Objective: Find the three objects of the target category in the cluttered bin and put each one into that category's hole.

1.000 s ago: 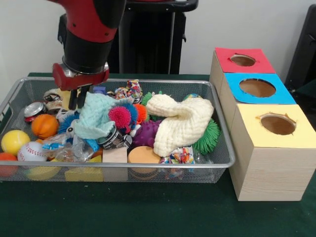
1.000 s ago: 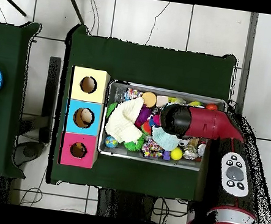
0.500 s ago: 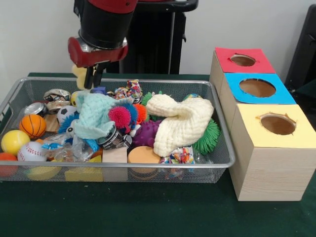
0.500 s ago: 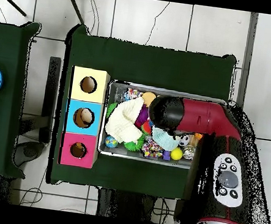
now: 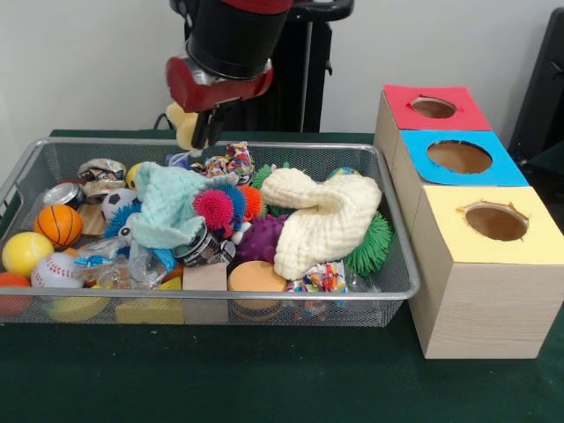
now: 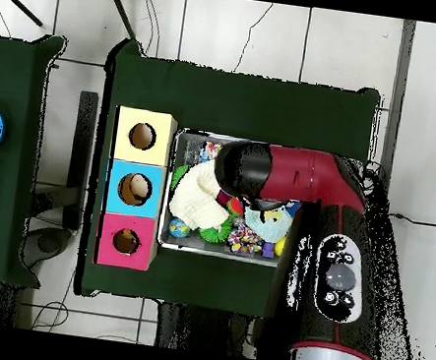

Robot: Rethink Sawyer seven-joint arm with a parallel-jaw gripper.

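Above the wire basket (image 5: 388, 295), clear of its far rim: gripper (image 5: 201, 134), jaws pinching a pale yellow object (image 5: 183, 123), lumpy in outline, exact kind not discernible; it hangs free of the basket's contents.

Inside the wire basket, directly below the gripper: mint knitted cloth. Toward the middle: multicoloured fabric toy, pink spiky ball (image 5: 213, 209), purple spiky ball (image 5: 265, 236). Right half: cream knitted cloth (image 5: 324, 218), green spiky ball (image 5: 374, 242) against the right wall. Left end: mini basketball (image 5: 58, 224), yellow ball (image 5: 25, 252), baseball (image 5: 56, 270), crushed can (image 5: 60, 195). Near wall: wooden block (image 5: 205, 278), round wooden disc (image 5: 256, 277).

Beside the wire basket, on its right, three wooden boxes in a row, each with a round hole on top: yellow-topped box (image 5: 490, 269) nearest, blue-topped box (image 5: 457, 158) (image 6: 135, 190) in the middle, red-topped box (image 5: 432, 107) farthest.

Under all: green table cover (image 5: 264, 379).
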